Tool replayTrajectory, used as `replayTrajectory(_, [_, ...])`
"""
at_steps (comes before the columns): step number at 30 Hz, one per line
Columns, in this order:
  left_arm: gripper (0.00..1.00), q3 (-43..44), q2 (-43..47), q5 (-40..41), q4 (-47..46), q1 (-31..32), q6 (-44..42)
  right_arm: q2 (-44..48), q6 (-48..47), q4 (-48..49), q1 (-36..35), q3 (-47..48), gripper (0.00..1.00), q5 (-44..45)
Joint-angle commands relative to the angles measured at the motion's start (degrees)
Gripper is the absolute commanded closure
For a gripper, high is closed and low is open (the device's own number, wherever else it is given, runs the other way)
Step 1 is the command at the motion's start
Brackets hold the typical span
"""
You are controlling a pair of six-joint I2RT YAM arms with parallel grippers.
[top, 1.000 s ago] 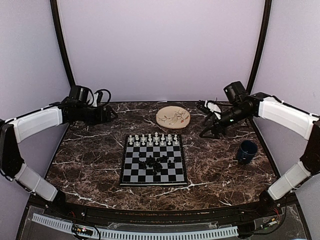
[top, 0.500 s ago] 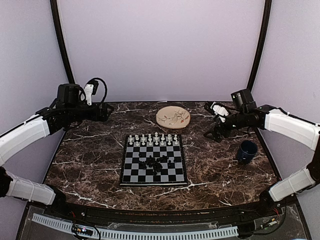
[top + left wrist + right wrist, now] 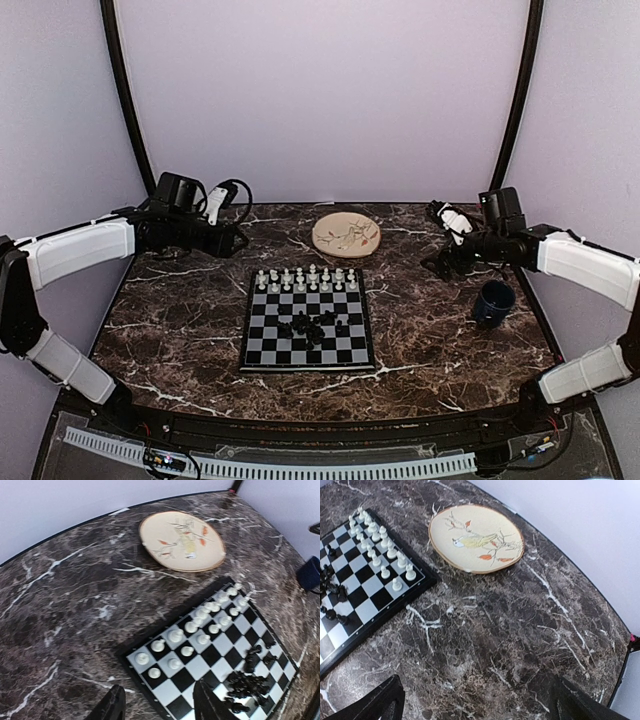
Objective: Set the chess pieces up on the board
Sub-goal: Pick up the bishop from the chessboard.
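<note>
while left gripper (image 3: 157, 706) and right gripper (image 3: 477, 702) gape empty, black pieces (image 3: 312, 327) clutter the board (image 3: 262, 351)

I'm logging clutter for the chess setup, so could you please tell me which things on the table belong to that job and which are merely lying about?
Belongs to the job: the board; the white pieces, standing in its two far rows; the black pieces, heaped mid-board.
Lying about: the painted plate; the blue mug.

black pieces (image 3: 312, 326): types too small to tell | board (image 3: 200, 667): cut at bottom edge | mug (image 3: 311, 574): half off-frame
</note>
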State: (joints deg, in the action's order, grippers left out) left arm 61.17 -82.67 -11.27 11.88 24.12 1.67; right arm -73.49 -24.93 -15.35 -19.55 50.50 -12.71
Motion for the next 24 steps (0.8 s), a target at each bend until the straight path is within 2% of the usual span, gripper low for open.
replayTrajectory(1, [0.55,2.93,0.49,-9.74,4.27,4.37,-0.9,2.37,4.59,7.21,3.28,-1.57,0.0,-2.91])
replayTrajectory(4, [0.59,4.17,-2.38,-11.17,8.61,8.42,-0.36,0.49,7.53,5.14,5.54,-1.24,0.0,-12.28])
replayTrajectory(7, [0.63,4.22,-3.9,-9.04,10.82,13.52,-0.95,1.16,7.41,3.9,5.66,0.02,0.01,-15.09])
replayTrajectory(13, [0.65,7.54,-7.94,-6.17,18.79,18.1,-3.64,2.03,6.48,-7.53,5.83,11.19,0.22,-19.48])
replayTrajectory(15, [0.65,8.04,-8.92,-5.11,20.09,19.17,-4.83,3.81,9.6,-2.62,7.44,6.33,0.26,-23.03])
replayTrajectory(17, [0.64,9.28,-10.04,-3.98,21.72,20.0,-5.62,5.57,13.64,6.56,10.51,-0.81,0.27,-29.34])
replayTrajectory(20, [0.63,10.59,-11.37,-2.77,23.01,20.88,-5.76,5.2,11.68,6.17,13.67,-2.35,0.3,-29.68])
replayTrajectory(24, [0.64,12.59,-13.6,-1.36,24.82,22.68,-5.2,5.37,8.87,5.1,14.19,-1.61,0.38,-30.76])
